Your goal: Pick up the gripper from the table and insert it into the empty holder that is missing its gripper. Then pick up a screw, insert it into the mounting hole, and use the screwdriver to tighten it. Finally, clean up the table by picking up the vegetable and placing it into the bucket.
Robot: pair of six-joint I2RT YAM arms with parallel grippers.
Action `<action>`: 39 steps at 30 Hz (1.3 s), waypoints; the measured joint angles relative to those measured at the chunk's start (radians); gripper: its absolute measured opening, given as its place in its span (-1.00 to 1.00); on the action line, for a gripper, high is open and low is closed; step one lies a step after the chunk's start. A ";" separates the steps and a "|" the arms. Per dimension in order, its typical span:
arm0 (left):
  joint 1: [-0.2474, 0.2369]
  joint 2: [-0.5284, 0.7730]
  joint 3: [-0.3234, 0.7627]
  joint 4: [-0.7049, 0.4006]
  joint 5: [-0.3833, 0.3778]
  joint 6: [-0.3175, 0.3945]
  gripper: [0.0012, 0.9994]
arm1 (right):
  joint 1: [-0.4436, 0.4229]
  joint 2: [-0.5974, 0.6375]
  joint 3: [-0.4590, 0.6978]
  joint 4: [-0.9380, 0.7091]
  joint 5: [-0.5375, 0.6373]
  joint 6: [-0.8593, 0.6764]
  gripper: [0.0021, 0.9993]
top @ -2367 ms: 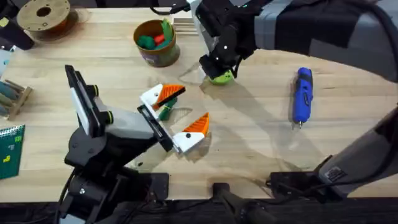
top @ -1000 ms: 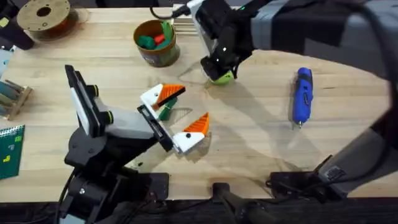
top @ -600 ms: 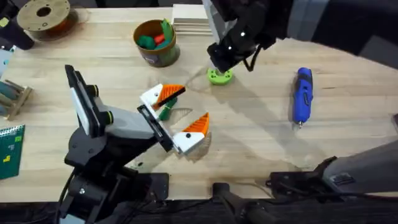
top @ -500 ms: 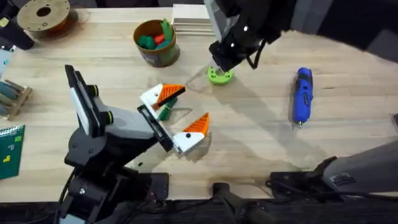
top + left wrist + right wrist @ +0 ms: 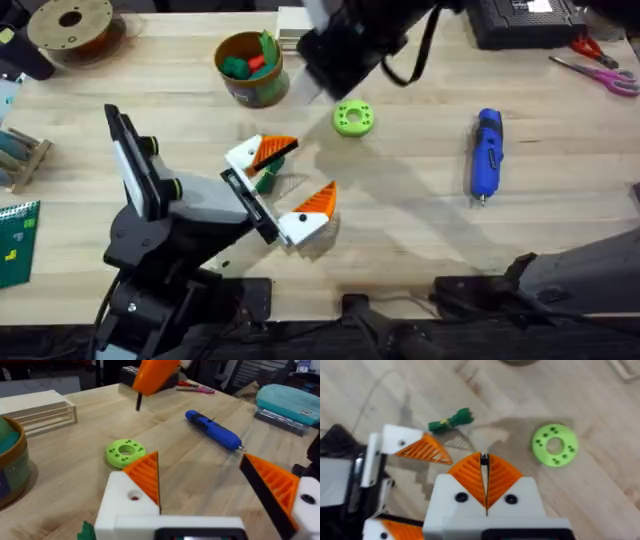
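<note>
Carrying what looks like a screw (image 5: pixel 139 402), a thin dark pin, the right gripper (image 5: pixel 484 467) hangs above the bench (image 5: pixel 420 230) with its orange fingers (image 5: pixel 470 479) clenched on it. The left gripper (image 5: pixel 308 168) rests low, its fingers spread apart and grasping nothing; both of its white blocks already carry orange wedges, so the step in hand appears to be fitting the screw. The next move calls for lining the pin up with the small hole (image 5: pixel 134 496) in one white block.

The vegetable (image 5: pixel 265 179) lies on the bench between the left fingers, near one of them. The green ring (image 5: pixel 353 118) sits just beyond the left fingertips, and the blue screwdriver (image 5: pixel 486 152) lies well off to the right fingers' far side. The bucket (image 5: pixel 250 70), holding toy pieces, stands beyond the left fingers.

From overhead the right arm is a dark blur. The pin's head is hidden between the fingers, so whether it is a screw is uncertain.
</note>
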 joint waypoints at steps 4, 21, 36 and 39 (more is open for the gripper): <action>0.000 0.000 0.000 0.000 0.000 0.000 0.97 | 0.078 0.000 0.000 0.005 -0.017 0.001 -0.99; 0.000 0.000 0.000 0.000 0.000 0.000 0.97 | 0.193 0.002 0.000 0.085 -0.065 0.002 -0.99; 0.000 0.000 0.000 0.000 0.000 0.000 0.98 | 0.207 0.058 0.000 0.100 -0.100 0.005 -0.99; 0.000 0.000 0.000 0.000 0.000 0.000 0.97 | 0.207 0.064 0.000 0.100 -0.098 0.005 -0.99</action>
